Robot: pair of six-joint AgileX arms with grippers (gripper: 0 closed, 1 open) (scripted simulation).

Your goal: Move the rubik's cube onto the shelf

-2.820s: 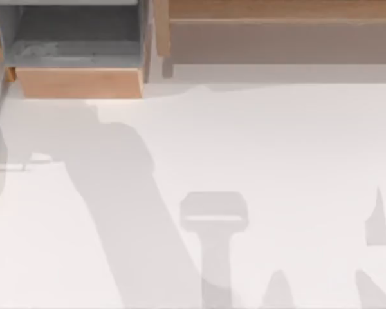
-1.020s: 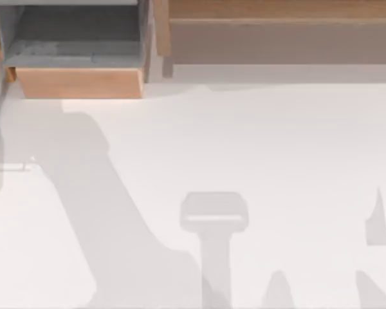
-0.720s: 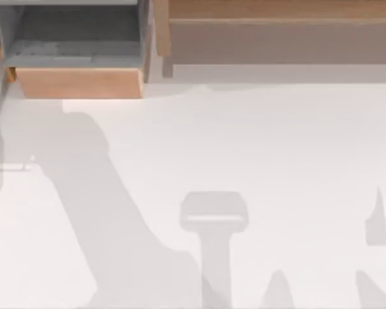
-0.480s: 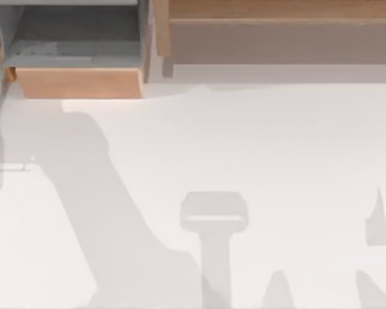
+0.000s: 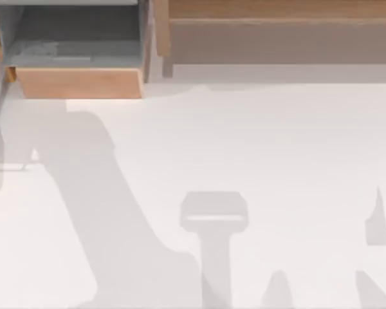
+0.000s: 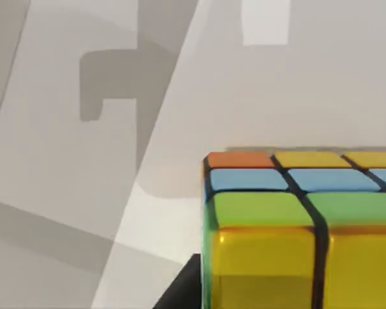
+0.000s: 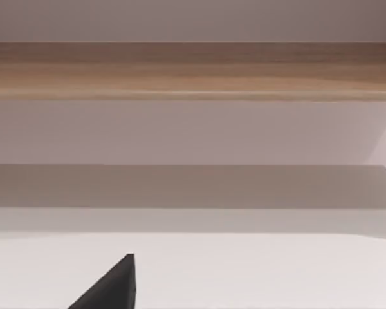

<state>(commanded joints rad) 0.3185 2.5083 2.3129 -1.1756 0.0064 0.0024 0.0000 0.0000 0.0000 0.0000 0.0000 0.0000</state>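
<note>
Black is the sliver of finger (image 6: 180,286) seen at the edge of the left wrist view, set just beside the yellow face of the rubik's cube (image 6: 302,225). The cube is seen very close to that camera, with a row of green squares above the yellow, blue squares above those, and orange and yellow at the top, all parted by dark grid lines. It appears to be held by the left gripper, though contact cannot be confirmed and whether the fingers are closed cannot be told. Behind the cube a white table (image 6: 180,96) crossed by grey shadows is shown.

In the right wrist view a single dark fingertip (image 7: 112,286) is seen over the table, well apart from the shelf (image 7: 193,71); its state cannot be told either.

From above, the shelf (image 5: 276,19) is seen along the far edge at the right, with a grey-lined wooden box (image 5: 77,58) at the far left.
</note>
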